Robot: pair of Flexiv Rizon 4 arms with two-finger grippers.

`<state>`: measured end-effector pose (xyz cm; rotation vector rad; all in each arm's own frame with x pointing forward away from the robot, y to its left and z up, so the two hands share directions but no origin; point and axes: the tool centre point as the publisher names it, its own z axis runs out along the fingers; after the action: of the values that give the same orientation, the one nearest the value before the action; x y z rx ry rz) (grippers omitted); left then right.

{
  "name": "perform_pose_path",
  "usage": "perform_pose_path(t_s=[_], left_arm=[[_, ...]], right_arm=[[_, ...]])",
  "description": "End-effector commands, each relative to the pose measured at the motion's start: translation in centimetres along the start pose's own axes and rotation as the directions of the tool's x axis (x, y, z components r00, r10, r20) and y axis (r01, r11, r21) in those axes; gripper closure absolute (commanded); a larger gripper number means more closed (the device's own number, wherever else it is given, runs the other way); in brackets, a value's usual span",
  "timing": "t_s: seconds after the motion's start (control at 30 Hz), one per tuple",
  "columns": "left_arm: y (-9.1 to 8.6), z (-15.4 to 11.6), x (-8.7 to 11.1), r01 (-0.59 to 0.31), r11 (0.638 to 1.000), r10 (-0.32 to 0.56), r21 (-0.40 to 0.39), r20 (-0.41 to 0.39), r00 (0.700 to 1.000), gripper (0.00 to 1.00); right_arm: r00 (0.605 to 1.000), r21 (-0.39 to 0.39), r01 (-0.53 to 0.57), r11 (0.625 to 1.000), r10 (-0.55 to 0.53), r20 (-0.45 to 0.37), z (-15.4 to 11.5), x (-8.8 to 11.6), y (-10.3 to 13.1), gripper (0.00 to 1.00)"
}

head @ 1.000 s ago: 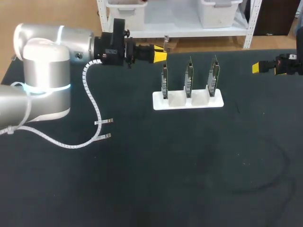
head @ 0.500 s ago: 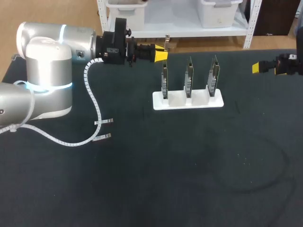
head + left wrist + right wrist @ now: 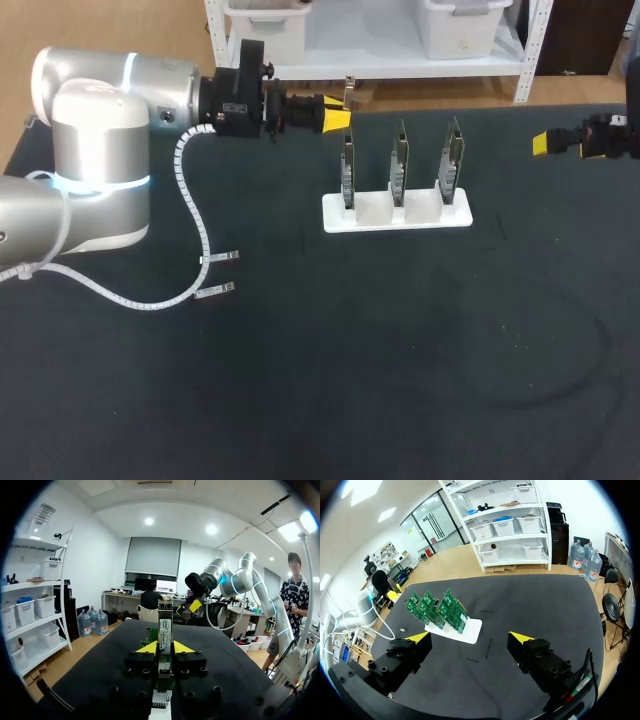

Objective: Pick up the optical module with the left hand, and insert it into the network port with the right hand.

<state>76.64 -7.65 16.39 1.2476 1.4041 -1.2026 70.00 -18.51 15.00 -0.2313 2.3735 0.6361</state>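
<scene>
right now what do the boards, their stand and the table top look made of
Boards: green circuit-board laminate, slightly glossy, with small parts mounted on them.
Stand: white, smooth and dull, likely plastic, judging by the moulded-looking blocks between the slots.
Table top: black and matte, with faint curved creases, so probably a cloth or soft mat laid over it.

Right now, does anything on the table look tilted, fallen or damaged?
Nothing stands out. The three circuit boards stand upright in the white holder, and the left end effector holds the optical module straight.
</scene>
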Motion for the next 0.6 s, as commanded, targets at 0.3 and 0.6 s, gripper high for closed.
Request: perform_pose_path(t_s=[0.3, 0.6], left_arm=[[-0.05, 0.41, 0.3, -0.036, 0.999, 0.036, 0.01, -0.007, 0.999, 1.0], [0.22, 0.27, 0.39, -0.041, 0.999, 0.041, 0.004, 0.0, 0.999, 1.0]], right_arm=[[1.0, 0.0, 0.0, 1.0, 0.0, 0.0, 0.0, 0.0, 0.0, 0.0], [1.0, 0.0, 0.0, 1.0, 0.0, 0.0, 0.0, 0.0, 0.0, 0.0]])
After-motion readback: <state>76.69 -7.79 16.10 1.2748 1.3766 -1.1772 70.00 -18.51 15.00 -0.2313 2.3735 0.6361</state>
